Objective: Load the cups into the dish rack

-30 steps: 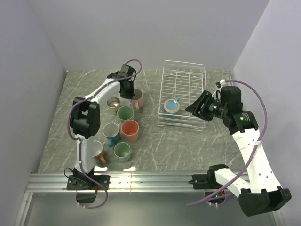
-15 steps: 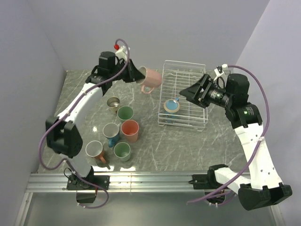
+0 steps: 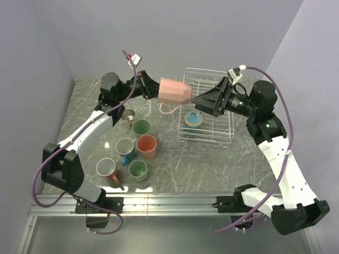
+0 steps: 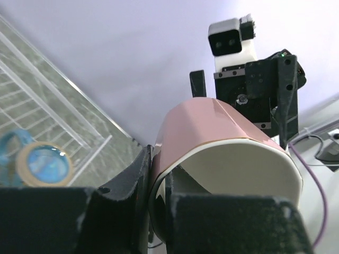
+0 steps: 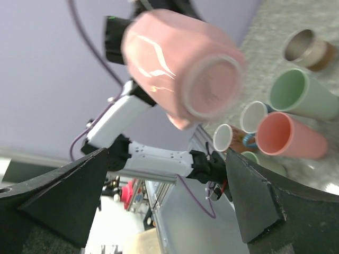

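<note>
My left gripper (image 3: 154, 88) is shut on the rim of a pink cup (image 3: 175, 91), one finger inside and one outside (image 4: 159, 182). The cup (image 4: 222, 137) hangs on its side in the air beside the white wire dish rack (image 3: 212, 84), base toward my right gripper (image 3: 199, 100). That gripper is open and empty, facing the cup's base (image 5: 183, 69) a little apart. A blue cup (image 3: 194, 119) sits in the rack. On the table stand a metallic cup (image 3: 127, 115), a green cup (image 3: 141, 127), a salmon cup (image 3: 146, 146), a grey cup (image 3: 124, 146), another green cup (image 3: 137, 169) and an orange-handled cup (image 3: 107, 169).
The cups on the table cluster left of centre, below my left arm. The rack's near edge (image 3: 204, 138) is about a cup's width right of the salmon cup. Walls close the table at the left, back and right. A metal rail (image 3: 169, 203) runs along the near edge.
My left gripper lifted the pink cup off the table and swung it right toward the rack. My right gripper rose and moved left to face it.
</note>
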Motion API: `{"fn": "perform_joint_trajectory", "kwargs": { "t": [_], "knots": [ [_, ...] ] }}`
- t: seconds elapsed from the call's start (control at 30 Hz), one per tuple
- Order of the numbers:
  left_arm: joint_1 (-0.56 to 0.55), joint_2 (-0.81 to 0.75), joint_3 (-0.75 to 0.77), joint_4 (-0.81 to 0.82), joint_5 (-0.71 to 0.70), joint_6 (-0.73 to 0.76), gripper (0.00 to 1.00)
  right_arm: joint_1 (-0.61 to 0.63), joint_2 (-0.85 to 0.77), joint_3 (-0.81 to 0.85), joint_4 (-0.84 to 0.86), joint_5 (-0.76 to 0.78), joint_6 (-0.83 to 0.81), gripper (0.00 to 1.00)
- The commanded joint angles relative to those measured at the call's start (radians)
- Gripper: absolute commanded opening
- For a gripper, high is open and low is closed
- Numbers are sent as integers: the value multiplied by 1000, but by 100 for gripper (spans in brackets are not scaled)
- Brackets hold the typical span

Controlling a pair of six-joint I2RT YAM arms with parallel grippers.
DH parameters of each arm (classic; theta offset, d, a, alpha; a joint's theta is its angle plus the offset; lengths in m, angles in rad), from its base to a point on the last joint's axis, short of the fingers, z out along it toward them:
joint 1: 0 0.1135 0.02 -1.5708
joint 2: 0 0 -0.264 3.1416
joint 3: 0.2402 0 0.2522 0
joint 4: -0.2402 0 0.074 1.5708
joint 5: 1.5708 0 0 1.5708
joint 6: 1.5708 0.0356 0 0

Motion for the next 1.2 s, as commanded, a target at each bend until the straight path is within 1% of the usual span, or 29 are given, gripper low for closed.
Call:
{"fn": "perform_joint_trajectory", "kwargs": {
  "t": [0.0, 0.1, 0.13, 0.27, 0.4, 0.5, 0.63, 0.8, 0.87, 0.9, 0.97, 1.0, 1.03, 1.07, 1.1, 1.13, 1.17],
  "knots": [
    [-49, -53, 4, 237, -5, -122, 0, 32, 2, 41, 143, -42, 32, 98],
    [-86, -48, -7, 297, -31, -170, 0, 42, 0, 18, 155, -29, 27, 98],
    [-93, -41, -9, 346, -36, -199, 0, 45, -4, 12, 157, -27, 24, 99],
    [-121, -28, -10, 412, -48, -247, 0, 48, -19, -16, 146, -18, 6, 99],
    [-144, -21, -15, 435, -50, -268, 1, 48, -30, -22, 143, -9, 2, 99],
    [-169, -15, -16, 426, -47, -255, 0, 48, -29, -7, 146, -7, 5, 100],
    [-196, -1, -25, 426, -61, -248, 0, 52, -27, 18, 150, -3, 9, 100],
    [-222, 22, -22, 463, -87, -259, 1, 62, -30, 24, 152, 1, 12, 100],
    [-230, 31, -19, 463, -96, -259, 1, 65, -30, 22, 152, -3, 15, 92],
    [-233, 36, -18, 460, -96, -255, 1, 65, -30, 21, 157, -7, 13, 86],
    [-236, 41, -21, 460, -97, -251, 1, 68, -35, 19, 151, -3, 9, 58],
    [-238, 45, -21, 461, -99, -251, 1, 66, -36, 21, 146, -4, 4, 39],
    [-238, 45, -22, 451, -99, -248, 1, 68, -36, 21, 143, -4, 1, 31],
    [-238, 45, -24, 438, -96, -242, 1, 66, -36, 24, 126, -3, -5, 21],
    [-238, 44, -22, 419, -91, -218, 7, 66, -36, 27, 118, -1, -11, 13],
    [-238, 35, -19, 348, -93, -196, 13, 66, -35, 32, 97, 1, -17, 3],
    [-238, 30, -19, 316, -96, -172, 18, 66, -35, 44, 83, 2, -34, 0]
  ]
}}
